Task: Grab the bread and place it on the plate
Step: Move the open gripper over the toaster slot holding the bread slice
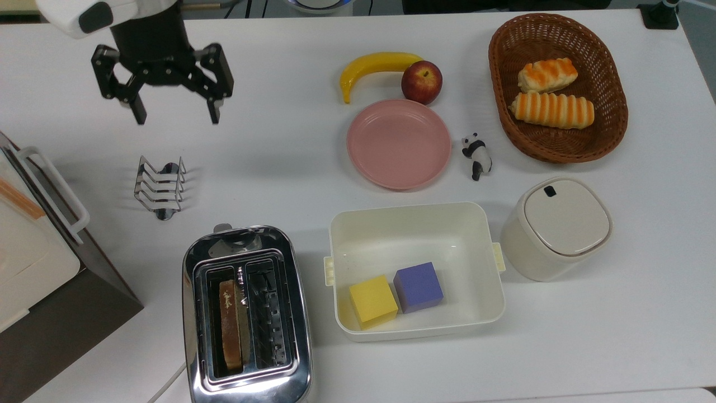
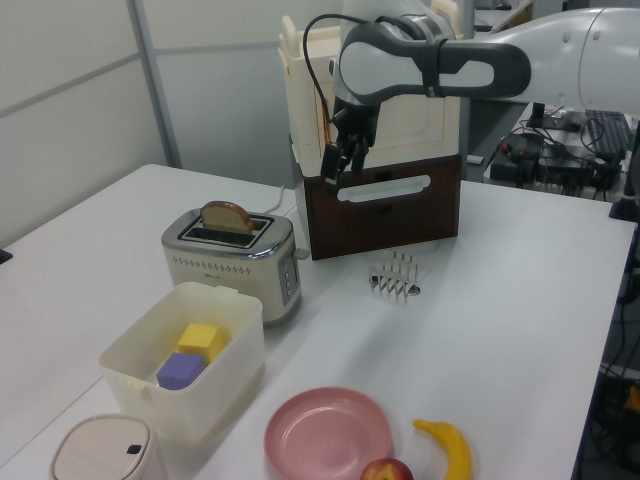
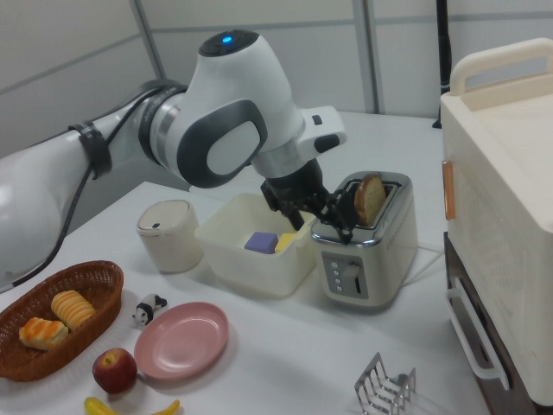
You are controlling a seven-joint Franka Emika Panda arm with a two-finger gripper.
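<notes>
One flat brown bread [image 1: 230, 324] slice stands upright in the shiny chrome toaster [image 1: 246, 316]. The round pink plate [image 1: 398, 144] lies bare on the smooth white worktop [image 1: 279, 157]. The black claw [image 1: 175, 116] hangs spread apart.

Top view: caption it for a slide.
Open gripper hovers near the toast rack; bread waits in the toaster, pink plate empty.
</notes>
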